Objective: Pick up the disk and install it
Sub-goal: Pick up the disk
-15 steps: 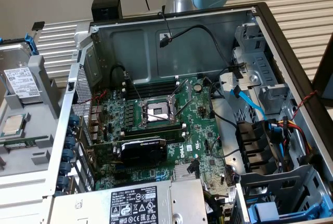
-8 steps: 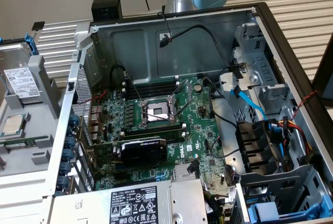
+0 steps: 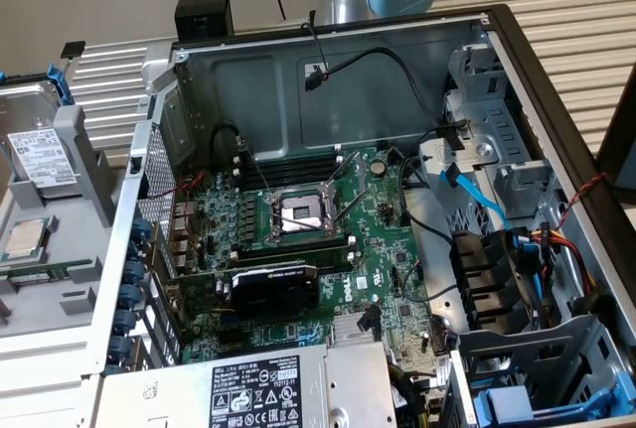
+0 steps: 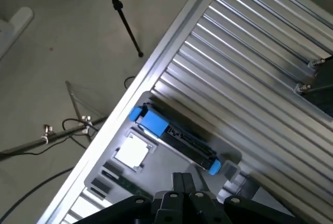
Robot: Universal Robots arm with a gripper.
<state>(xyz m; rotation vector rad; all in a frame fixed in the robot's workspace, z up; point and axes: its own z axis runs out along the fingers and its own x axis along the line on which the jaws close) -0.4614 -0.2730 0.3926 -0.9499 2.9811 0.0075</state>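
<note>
The computer case [image 3: 298, 71] is bare sheet metal, dull grey and smooth, and inside it the motherboard [image 3: 378, 249] is a glossy green board with a blue plastic-sheathed cable [image 3: 475, 195] beside it. Outside the case, on the exterior view's left, the disk [image 3: 38, 155] shows a silver-grey metal shell with a white paper label in a blue plastic frame, and the processor chip [image 3: 25, 239] near it has a satin metal lid. The table [image 4: 250, 52] around the case is ribbed aluminium with a soft sheen, and the gripper [image 4: 182, 178] looks matt black.
</note>
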